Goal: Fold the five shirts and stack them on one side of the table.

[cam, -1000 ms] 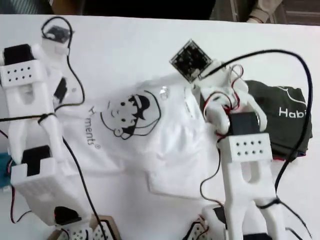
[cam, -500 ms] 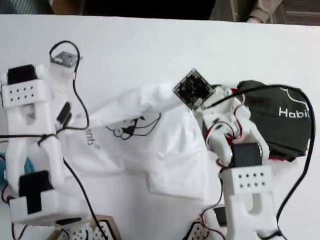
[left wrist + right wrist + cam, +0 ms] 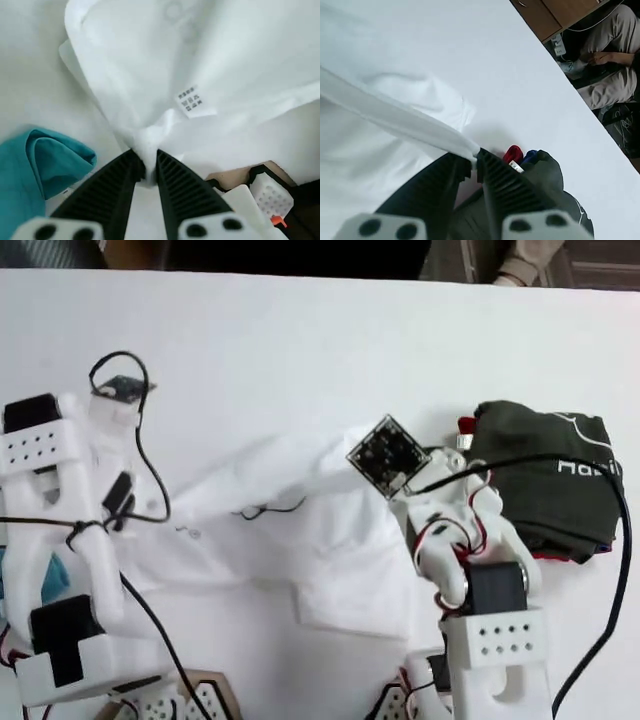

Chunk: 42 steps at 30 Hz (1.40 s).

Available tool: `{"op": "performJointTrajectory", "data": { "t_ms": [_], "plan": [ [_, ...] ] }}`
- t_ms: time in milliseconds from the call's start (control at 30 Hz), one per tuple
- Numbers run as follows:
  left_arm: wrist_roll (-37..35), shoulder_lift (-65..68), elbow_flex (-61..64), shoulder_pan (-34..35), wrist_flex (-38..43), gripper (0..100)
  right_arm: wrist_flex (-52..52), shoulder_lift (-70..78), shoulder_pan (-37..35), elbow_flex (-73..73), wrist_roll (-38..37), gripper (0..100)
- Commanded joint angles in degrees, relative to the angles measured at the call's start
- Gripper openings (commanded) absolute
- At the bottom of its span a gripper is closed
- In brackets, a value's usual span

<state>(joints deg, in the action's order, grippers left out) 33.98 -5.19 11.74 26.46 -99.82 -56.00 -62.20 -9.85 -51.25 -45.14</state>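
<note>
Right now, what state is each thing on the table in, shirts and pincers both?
White shirt: partly folded over on the table, one edge lifted and pinched at two spots.
Left pincer: shut on the white shirt.
Right pincer: shut on the white shirt.
Dark shirt: folded, lying by the right arm.
Teal shirt: crumpled, not folded, by the left arm.

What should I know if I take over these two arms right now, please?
Left gripper: shut on a bunched edge of the white shirt.
Right gripper: shut on another edge, beside the dark shirt.
White shirt: mid-table, partly folded over, held between both arms.
Done: dark shirt lies folded by the right arm, red and blue fabric beneath.
Left: finish and stack the white shirt; fold the teal shirt, bunched by the left arm.
</note>
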Motion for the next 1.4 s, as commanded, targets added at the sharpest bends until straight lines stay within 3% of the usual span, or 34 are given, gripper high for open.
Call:
{"op": "performJointTrajectory", "data": {
  "t_ms": [0, 367, 800, 1367],
  "plan": [
    [0.6, -3.3, 0.1, 0.6, 0.3, 2, -0.2, -3.7, 0.7, -1.0, 0.2, 2.1],
    [0.7, -3.7, 3.9, 2.5, -0.3, 2, -5.1, -10.3, 0.6, -3.9, 0.2, 2.1],
    [2.6, -11.9, 22.1, 2.5, 8.5, 2, -5.3, -11.5, 0.7, -9.7, 0.4, 2.2],
    [2.6, -11.6, 28.4, 2.3, 15.6, 3, -5.0, -11.5, 0.7, -20.1, 0.3, 2.2]
  ]
}}
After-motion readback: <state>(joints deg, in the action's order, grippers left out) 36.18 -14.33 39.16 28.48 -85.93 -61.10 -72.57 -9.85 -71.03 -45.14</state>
